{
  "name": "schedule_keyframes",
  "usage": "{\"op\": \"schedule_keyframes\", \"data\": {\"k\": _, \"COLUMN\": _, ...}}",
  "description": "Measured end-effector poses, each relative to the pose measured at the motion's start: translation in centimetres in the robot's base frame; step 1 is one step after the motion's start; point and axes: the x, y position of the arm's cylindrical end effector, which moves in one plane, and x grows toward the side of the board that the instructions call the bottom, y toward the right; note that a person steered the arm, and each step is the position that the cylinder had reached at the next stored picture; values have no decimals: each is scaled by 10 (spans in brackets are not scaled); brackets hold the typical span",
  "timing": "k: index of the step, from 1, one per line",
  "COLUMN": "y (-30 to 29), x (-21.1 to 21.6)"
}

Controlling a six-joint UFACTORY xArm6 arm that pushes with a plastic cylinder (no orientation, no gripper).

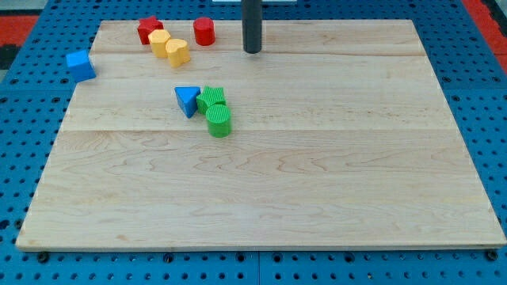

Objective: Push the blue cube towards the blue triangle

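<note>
Wooden worktop (317,198) on blue pegboard base (491,119). Dark rod descending from the view's top, my tip (252,51) resting near the top edge of the board, slightly left of centre. No hand fitted, just the bare rod, so nothing to open, close or grip. Blue cube (80,64) at the far left edge of the board, upper left of the view, partly overhanging the board edge; well apart from my tip, far to its left and a little lower. Blue triangle (187,99) below and to the left of my tip, between cube and tip in left-right terms, touching a green block (211,98) on its right. Green cylinder (219,121) just below that green block, touching it. Red cylinder (203,31) just left of my tip, near the top edge. Red block (149,29) further left, shape unclear. Two yellow blocks (169,47) touching each other, just below the red block, between cube and tip.
</note>
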Motion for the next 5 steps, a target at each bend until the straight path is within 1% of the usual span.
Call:
{"op": "schedule_keyframes", "data": {"k": 1, "y": 30, "x": 20}}
{"op": "schedule_keyframes", "data": {"k": 2, "y": 0, "x": 32}}
{"op": "schedule_keyframes", "data": {"k": 3, "y": -75, "x": 39}}
{"op": "schedule_keyframes", "data": {"k": 4, "y": -111, "x": 73}}
{"op": "schedule_keyframes", "data": {"k": 5, "y": -144, "x": 87}}
